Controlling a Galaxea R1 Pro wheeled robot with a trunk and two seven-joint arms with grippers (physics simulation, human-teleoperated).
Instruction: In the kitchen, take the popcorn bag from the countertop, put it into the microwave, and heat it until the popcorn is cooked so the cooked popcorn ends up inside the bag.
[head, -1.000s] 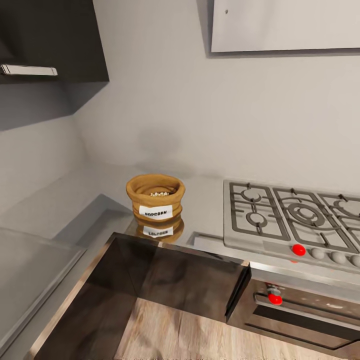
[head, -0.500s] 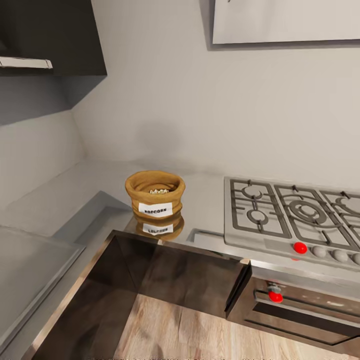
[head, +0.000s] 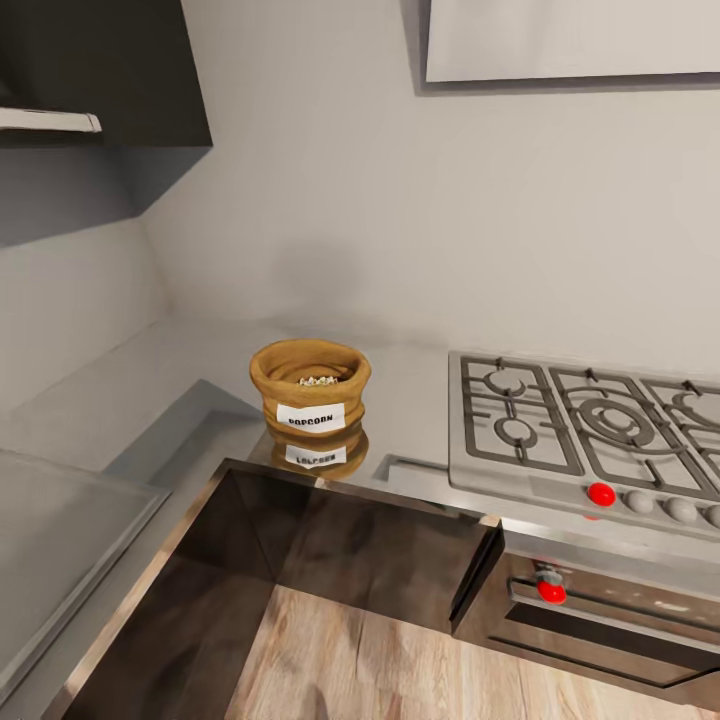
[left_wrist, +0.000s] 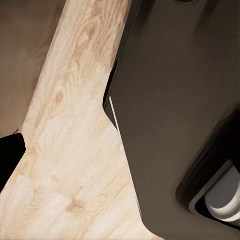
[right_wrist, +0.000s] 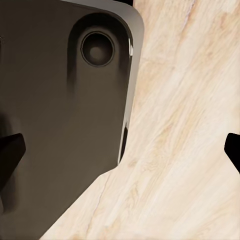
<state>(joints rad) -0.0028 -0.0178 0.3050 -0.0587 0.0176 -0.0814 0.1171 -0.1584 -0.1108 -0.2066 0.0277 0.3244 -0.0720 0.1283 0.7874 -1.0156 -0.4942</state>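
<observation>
The squat brown paper popcorn bag (head: 310, 393) with its rolled rim stands upright on the smooth grey metallic surface (head: 180, 370), near the inner corner where the two runs of counter meet. Its white label, printed POPCORN, faces the room, and a faint mirror image of the bag shows in the sheen just in front of it. Inside the open mouth lies a small heap of whitish kernels (head: 318, 381). Nothing touches the bag.

To one side, near but apart from it, sits the inset steel gas hob (head: 585, 430) with grey grates and a red knob (head: 600, 493) among pale ones along its front edge. Below that is a built-in steel oven (head: 610, 620) with another red knob. Dark brown cabinet fronts (head: 370, 550) drop from the counter edge to the light wood plank floor (head: 400, 670). A dark wall cabinet (head: 100, 70) hangs above the corner.

Both wrist views look down on that plank floor and dark rounded bodywork, possibly the robot's own base. Black shapes at the edges may be fingertips, but I cannot tell how far either tool is open, nor whether it holds anything.
</observation>
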